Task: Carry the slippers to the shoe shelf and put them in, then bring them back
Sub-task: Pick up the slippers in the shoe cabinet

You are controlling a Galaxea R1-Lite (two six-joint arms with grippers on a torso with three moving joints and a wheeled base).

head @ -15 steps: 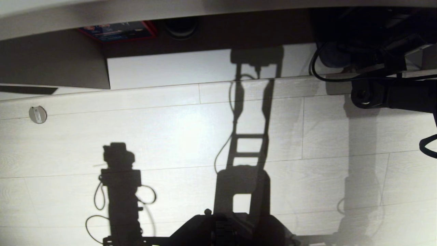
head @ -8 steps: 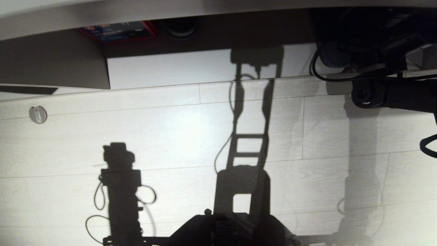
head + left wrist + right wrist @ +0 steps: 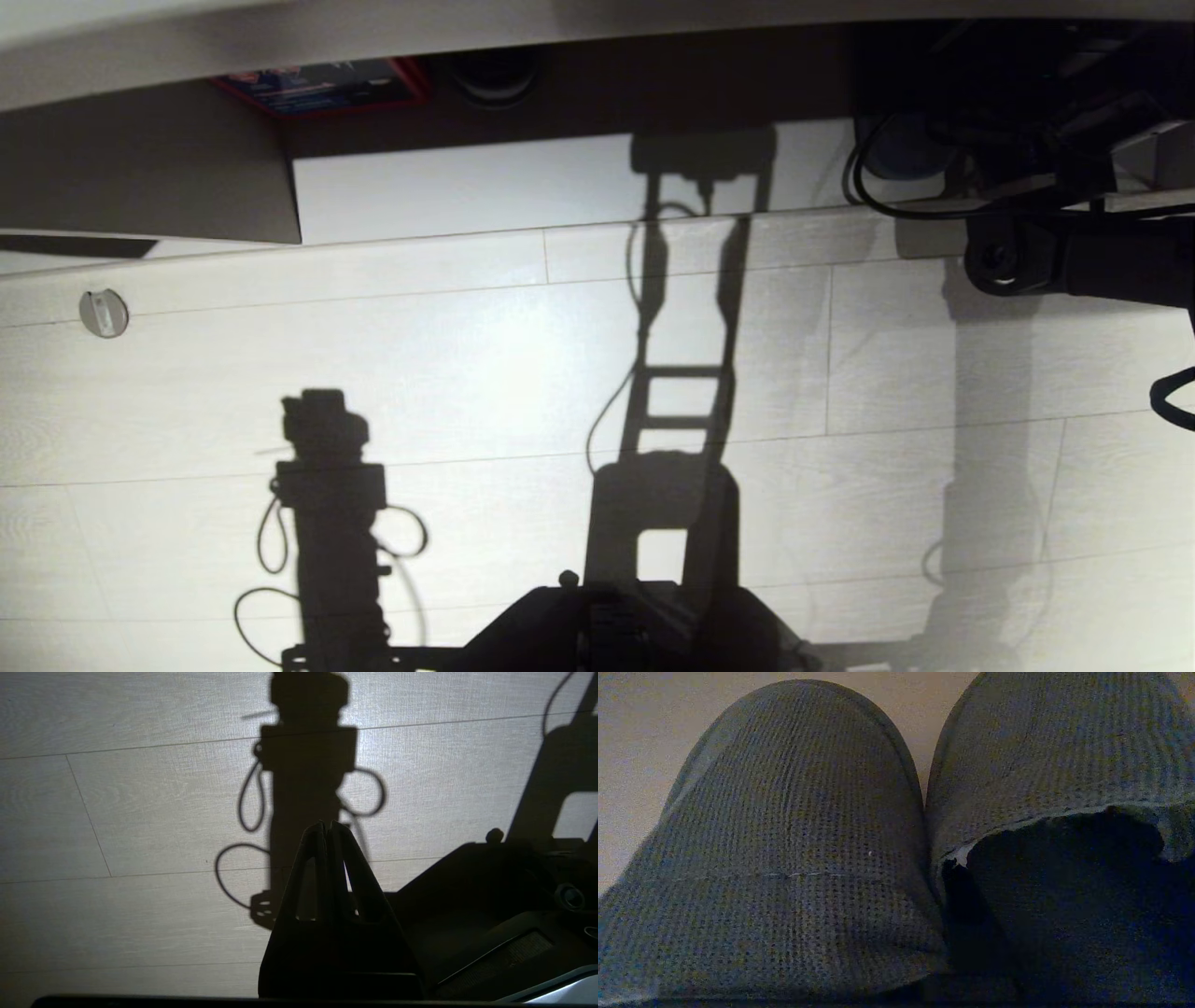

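On my right wrist feed, two dark navy waffle-knit slippers (image 3: 794,849) lay side by side, touching, on a pale surface. My right gripper's fingers were out of sight but pressed together; what they pinched I couldn't tell. My left gripper (image 3: 327,828) hung pressed together over the pale plank floor (image 3: 420,355).

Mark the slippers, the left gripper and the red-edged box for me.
slippers (image 3: 794,849): right wrist view, knit toe of one slipper.
left gripper (image 3: 327,828): left wrist view, where the fingertips meet.
red-edged box (image 3: 327,86): head view, its printed face under the overhang.
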